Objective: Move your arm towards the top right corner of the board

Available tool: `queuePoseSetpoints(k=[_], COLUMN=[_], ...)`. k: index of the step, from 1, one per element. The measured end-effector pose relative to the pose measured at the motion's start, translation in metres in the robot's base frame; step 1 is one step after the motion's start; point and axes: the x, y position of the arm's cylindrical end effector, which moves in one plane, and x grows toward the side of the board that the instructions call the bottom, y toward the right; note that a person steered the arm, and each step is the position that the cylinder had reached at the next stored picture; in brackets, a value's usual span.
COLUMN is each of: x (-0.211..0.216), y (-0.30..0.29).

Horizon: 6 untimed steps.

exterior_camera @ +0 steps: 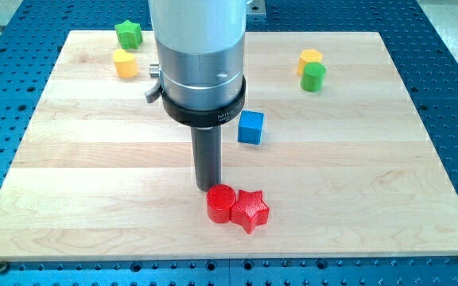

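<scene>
My tip (207,187) rests on the wooden board (356,175) near the view's bottom centre. It stands just above and left of a red cylinder (220,202), touching it or almost touching it. A red star (250,210) lies against the cylinder's right side. A blue cube (250,127) sits to the upper right of the rod. Near the board's top right lie a yellow block (311,58) and a green cylinder (313,77), close together.
A green star (128,33) and a yellow block (125,63) lie at the board's top left. The arm's grey body (199,56) hides the board's top centre. A blue perforated table (452,95) surrounds the board.
</scene>
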Motion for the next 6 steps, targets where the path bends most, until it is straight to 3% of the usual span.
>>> queuePoseSetpoints(k=[1,2,3,5,6], x=[-0.013,-0.017,-0.052,-0.161,-0.203], y=[0.004,0.058,0.132,0.267,0.291])
